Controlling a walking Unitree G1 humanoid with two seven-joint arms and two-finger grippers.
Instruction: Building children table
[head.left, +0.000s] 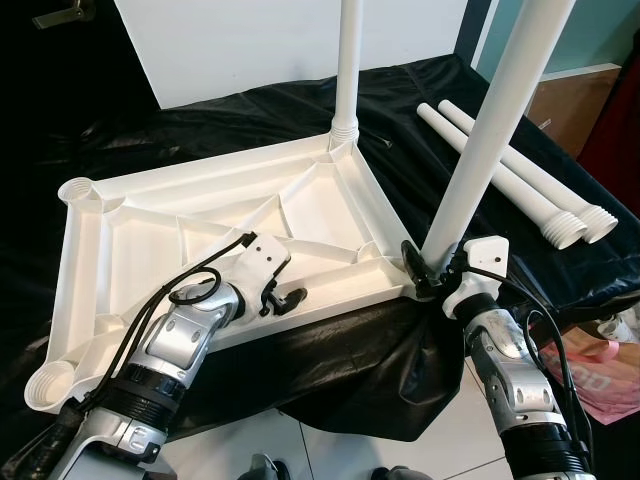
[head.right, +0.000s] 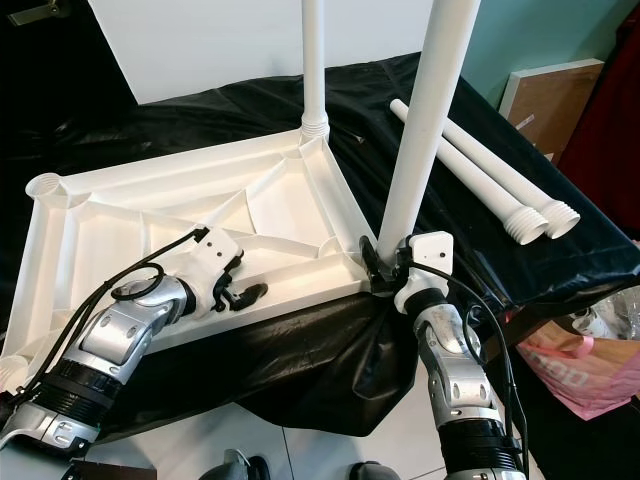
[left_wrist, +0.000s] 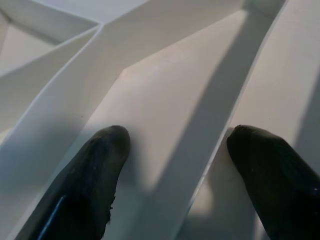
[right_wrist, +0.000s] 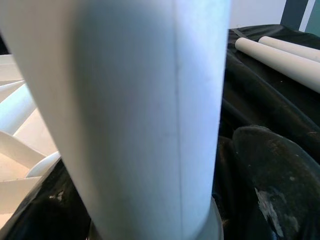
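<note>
— What's being cut off?
— Both upright white plastic legs, near (head.left: 480, 150) and far (head.left: 348, 70), are running out past the frame's top.
— The tabletop?
— The upturned white ribbed tabletop (head.left: 150, 215) is lying on the black-draped bench (head.left: 250, 105); two spare legs (head.left: 520, 175) are lying flat beside it.
— Grippers?
— The right gripper (head.left: 428, 272) is clasping the near leg's base; the left gripper (head.left: 283, 300) is spread wide over a rib.

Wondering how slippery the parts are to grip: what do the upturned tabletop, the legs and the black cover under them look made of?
Tabletop: apparently moulded white plastic, matte, with ribs and corner sockets. Legs: same smooth white plastic, tubular, threaded ends. Black cover: thin glossy sheet, probably plastic film, wrinkled and shiny.
</note>
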